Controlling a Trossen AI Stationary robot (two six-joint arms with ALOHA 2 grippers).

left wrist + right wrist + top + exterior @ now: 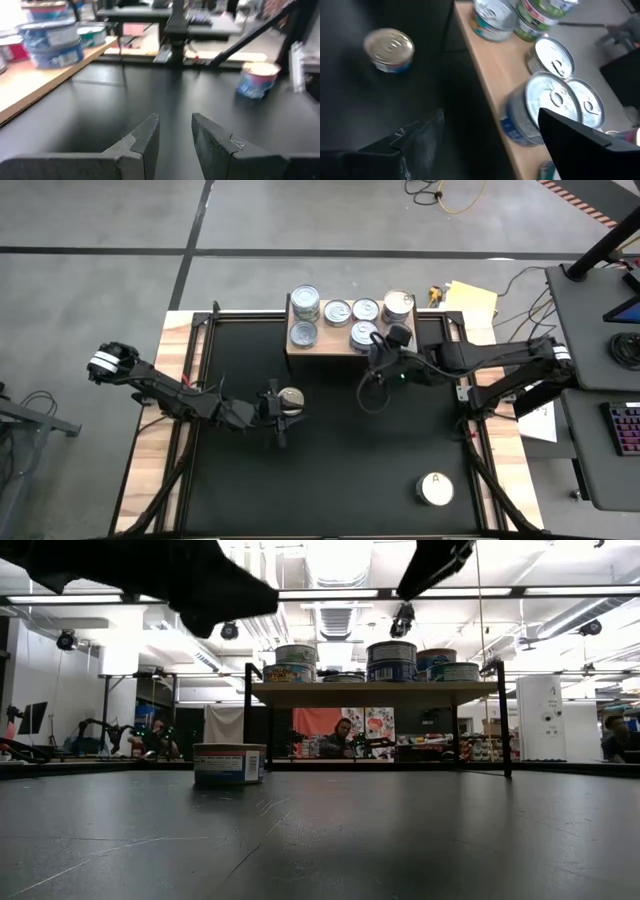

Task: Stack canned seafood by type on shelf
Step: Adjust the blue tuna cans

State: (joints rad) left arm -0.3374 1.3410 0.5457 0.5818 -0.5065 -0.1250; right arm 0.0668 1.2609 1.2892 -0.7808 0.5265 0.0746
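Note:
Several silver-topped tins (337, 312) stand on the light wooden shelf (330, 350) at the table's far side, some in stacks of two (545, 107). A gold-topped tin (291, 400) stands alone on the black table in front of the shelf's left end. A white-topped tin marked "A" (435, 489) stands near the front right. My left gripper (175, 135) hovers high over the gold-topped tin, its fingers a little apart with nothing between them. My right gripper (490, 135) hangs open wide above the shelf's near edge, over a stacked tin, touching nothing.
Dark frame rails run along the table's left and right sides (190, 430). The shelf stands on dark legs (503, 720). Bare black tabletop (340, 470) lies between the shelf and the near edge. A person (343, 735) sits in the room beyond the table.

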